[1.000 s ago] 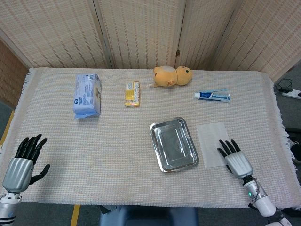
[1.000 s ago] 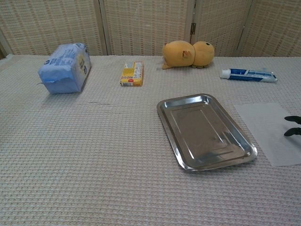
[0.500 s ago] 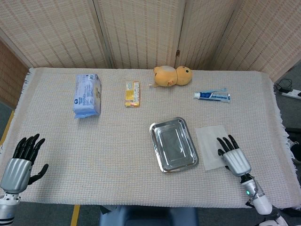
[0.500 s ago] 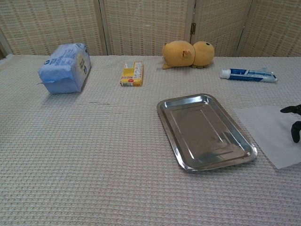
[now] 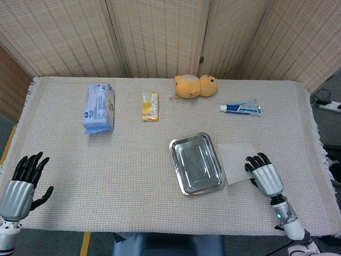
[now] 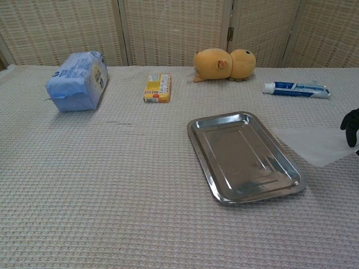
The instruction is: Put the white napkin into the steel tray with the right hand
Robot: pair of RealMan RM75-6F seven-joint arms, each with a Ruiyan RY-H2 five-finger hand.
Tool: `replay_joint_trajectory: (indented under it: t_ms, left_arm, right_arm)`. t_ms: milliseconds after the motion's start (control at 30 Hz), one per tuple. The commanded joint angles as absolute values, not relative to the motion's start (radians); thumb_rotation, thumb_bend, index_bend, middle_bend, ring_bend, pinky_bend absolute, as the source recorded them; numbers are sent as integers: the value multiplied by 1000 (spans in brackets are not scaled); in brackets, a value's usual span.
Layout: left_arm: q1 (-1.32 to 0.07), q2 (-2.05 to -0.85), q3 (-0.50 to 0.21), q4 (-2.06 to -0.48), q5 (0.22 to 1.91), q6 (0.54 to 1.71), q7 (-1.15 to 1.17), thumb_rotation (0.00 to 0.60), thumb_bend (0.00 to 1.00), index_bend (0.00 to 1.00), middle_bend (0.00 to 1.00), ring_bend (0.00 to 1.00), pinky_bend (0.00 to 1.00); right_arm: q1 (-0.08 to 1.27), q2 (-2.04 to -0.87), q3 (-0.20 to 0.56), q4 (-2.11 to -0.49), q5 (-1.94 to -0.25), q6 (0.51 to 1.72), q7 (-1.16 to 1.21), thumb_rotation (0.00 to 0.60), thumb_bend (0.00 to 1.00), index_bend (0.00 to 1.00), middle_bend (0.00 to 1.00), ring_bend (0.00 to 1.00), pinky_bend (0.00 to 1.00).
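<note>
Right robot hand (image 5: 264,178) holds in curled fingertips the edge of the thin white paper napkin (image 5: 234,162) just right of the shiny rectangular steel tray (image 5: 195,163), the gripped side already being lifted.

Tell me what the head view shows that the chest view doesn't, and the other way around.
Only the head view shows the left hand, open near the table's front corner, and the whole right hand holding the white napkin. The chest view adds nothing of its own; it catches only dark fingertips at its edge. Both show the steel tray, still empty, the napkin beside it, the blue pack and the toothpaste.
</note>
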State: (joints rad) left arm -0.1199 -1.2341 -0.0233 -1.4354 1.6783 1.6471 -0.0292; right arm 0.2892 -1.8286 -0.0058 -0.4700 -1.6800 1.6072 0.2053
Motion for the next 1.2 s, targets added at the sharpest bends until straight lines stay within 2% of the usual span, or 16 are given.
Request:
replay_joint_trajectory:
  t_ms: [33,467,800,1067,1200]
  left_arm:
    - [-119,-1233,-23,-1436,1678,1648,-30,600,393,32,0,0,0]
    - [-120,-1238,-23,-1437,1678,1642,-13,600,394,28,0,0,0]
    - [-124,-1244,-24,-1433,1673,1629,-11,600,394,28,0,0,0]
    - [-121,-1240,-27,-1430,1664,1631,-16,600,394,28,0,0,0]
    - [-122,-1239,-25,-1429,1664,1627,-17,600,394,29,0,0,0]
  right_arm:
    - [305,-1830,13,-469,-1677,1654,210,600,516,686,388,352,254]
    - [408,-1837,45,-435,-1719,1846,212,600,515,692,387,358,254]
    - [562,-1894,107,-441,-1691,1796,225,600,515,692,387,359,254]
    - [610,-1989,109,-368,-1678,1774,276,600,516,692,387,359,254]
    - [618,-2057,96,-303,-1664,1699,325,600,516,692,385,359,254]
